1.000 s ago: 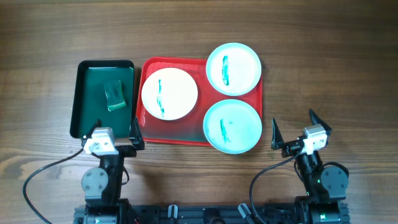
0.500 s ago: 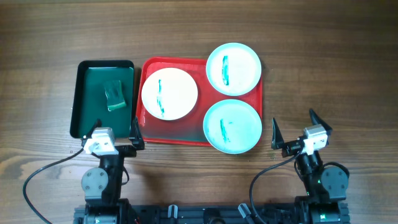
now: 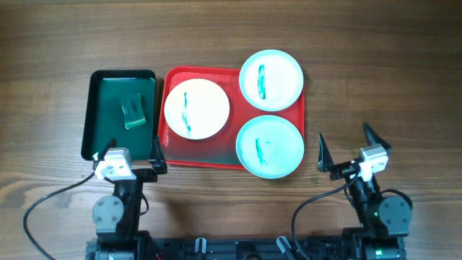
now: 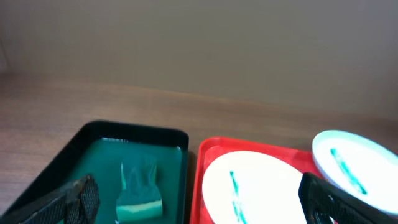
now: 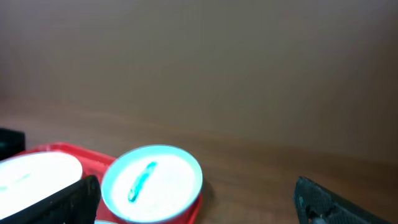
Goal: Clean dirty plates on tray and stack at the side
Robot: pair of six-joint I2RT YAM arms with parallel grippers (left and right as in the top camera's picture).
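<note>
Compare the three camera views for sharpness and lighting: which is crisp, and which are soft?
Overhead: sharp and evenly lit, with the wood grain of the table crisp. Left wrist: soft focus; the sponge and white plate look hazy, the left fingers dark blurs. Right wrist: equally soft; the turquoise plate looks fuzzy, the right fingers dark silhouettes.

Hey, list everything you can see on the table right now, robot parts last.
Red rectangular plastic tray: one, red, table centre.
White round plate: one, teal smear, tray's left.
Pale turquoise round plates: two, teal smears, tray's right, overhanging rim.
Dark green rectangular tray: one, beside red tray's left.
Green sponge: one, inside dark green tray.
Wooden table: one, brown, under everything.
Left claw: one, black, open, by green tray.
Right claw: one, black, open, right of red tray.
</note>
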